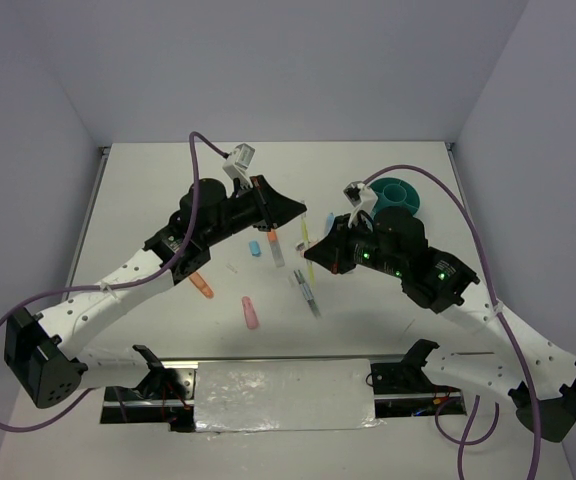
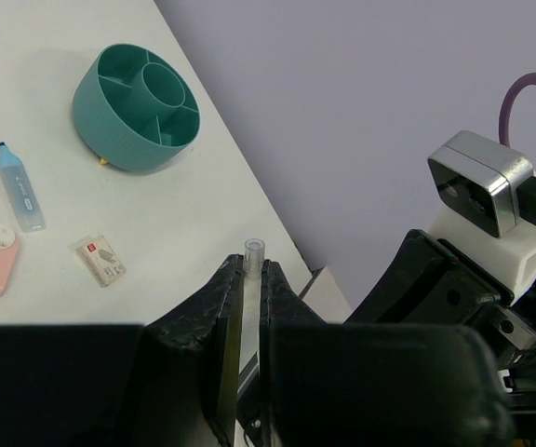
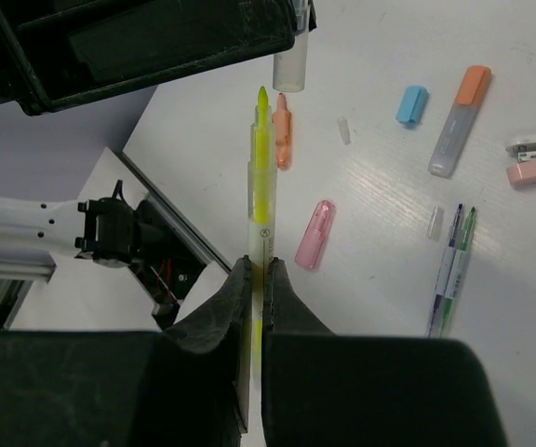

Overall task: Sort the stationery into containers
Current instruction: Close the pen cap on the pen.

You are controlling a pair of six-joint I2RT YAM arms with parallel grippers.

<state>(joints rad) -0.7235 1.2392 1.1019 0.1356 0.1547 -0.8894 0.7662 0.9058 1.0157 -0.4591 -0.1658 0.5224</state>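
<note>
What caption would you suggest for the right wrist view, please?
Right gripper clamping an uncapped yellow highlighter above the littered table.

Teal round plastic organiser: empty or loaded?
Empty, as far as seen: round teal plastic organiser shows bare compartments in the left wrist view.

The organiser (image 2: 119,130) is teal, the table (image 2: 156,214) white, with a yellow pen (image 3: 261,168), a clear pen (image 2: 253,253) cap, an orange-capped highlighter (image 3: 459,126) and a light-blue cap (image 3: 411,104).

White table (image 1: 168,190), matte, filling the middle of the frame. Plain pale lavender-grey walls (image 1: 288,60) at top, left and right; even, soft light.
</note>
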